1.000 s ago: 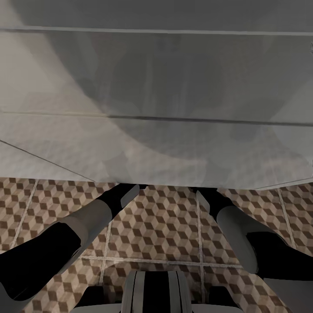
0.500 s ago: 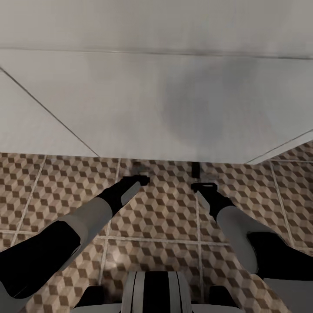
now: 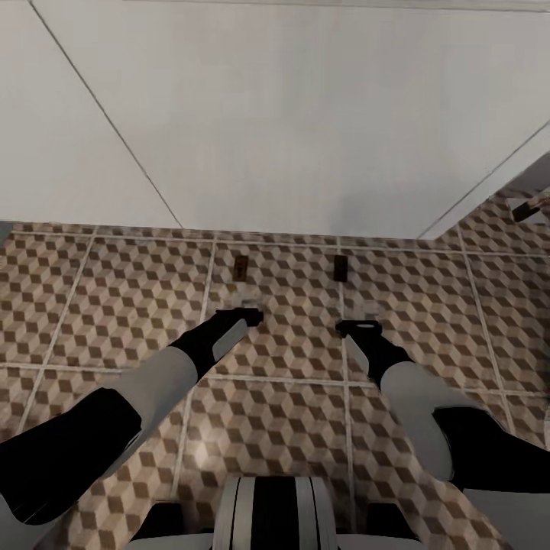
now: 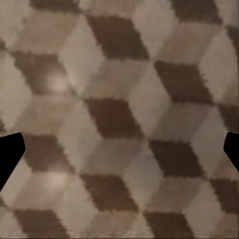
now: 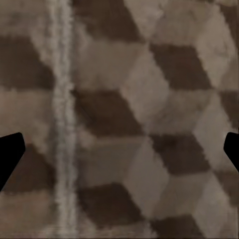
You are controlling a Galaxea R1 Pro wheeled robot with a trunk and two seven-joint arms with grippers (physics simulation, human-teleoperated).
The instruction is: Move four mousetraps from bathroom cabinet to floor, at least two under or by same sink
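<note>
Two mousetraps lie on the cube-patterned bathroom floor [image 3: 283, 359], close to the foot of a large white flat-faced unit [image 3: 305, 122]: one mousetrap [image 3: 241, 266] to the left, the other mousetrap [image 3: 341, 267] to the right. My left gripper [image 3: 241, 313] hangs just short of the left one, and my right gripper [image 3: 357, 327] just short of the right one. Both are open and hold nothing. In the wrist views the left gripper [image 4: 119, 149] and the right gripper [image 5: 119, 149] show spread dark fingertips over bare floor tile. The cabinet is the large white unit.
The white unit spans the far side of the head view, with slanted edge lines left and right. A small dark object [image 3: 525, 209] sits at the far right edge; I cannot tell what it is. Open tiled floor lies around both arms.
The camera has pulled back from the white unit, which has slid up the picture. Both mousetraps have come into sight on the floor. The arms keep their pose.
</note>
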